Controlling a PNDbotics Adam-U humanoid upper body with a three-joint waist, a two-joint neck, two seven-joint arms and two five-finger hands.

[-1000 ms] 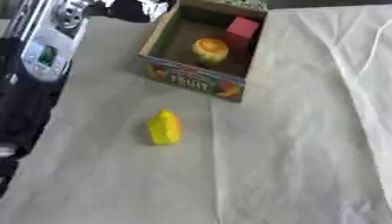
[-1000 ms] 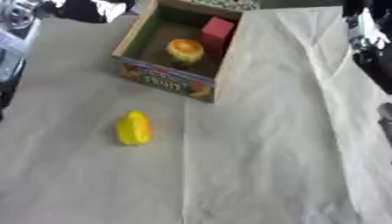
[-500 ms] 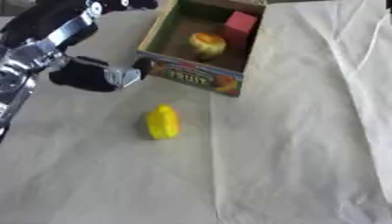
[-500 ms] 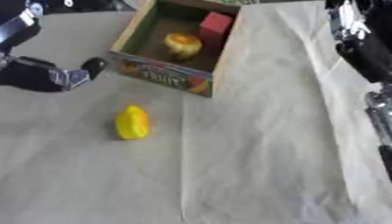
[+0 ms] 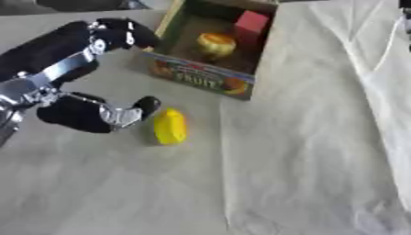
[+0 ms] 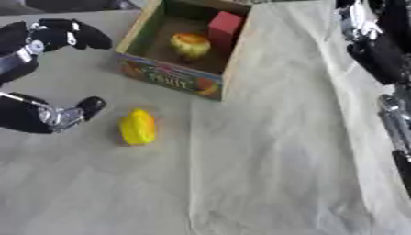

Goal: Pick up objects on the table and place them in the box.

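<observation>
A yellow oblong fruit lies on the cloth in front of the box. The box is an open cardboard carton with fruit print; inside sit a round yellow-orange fruit and a red block. My left hand comes in from the left, open, with its fingers arched above the table and its thumb tip just left of the yellow fruit, close to it. My right arm hangs along the right edge of the right eye view; its hand is partly in view.
A pale creased cloth covers the table. A raised fold runs down the right side. Open cloth lies in front of and to the right of the yellow fruit.
My left hand has come down and toward me, from beside the box to right next to the yellow fruit. The camera view has also shifted slightly.
</observation>
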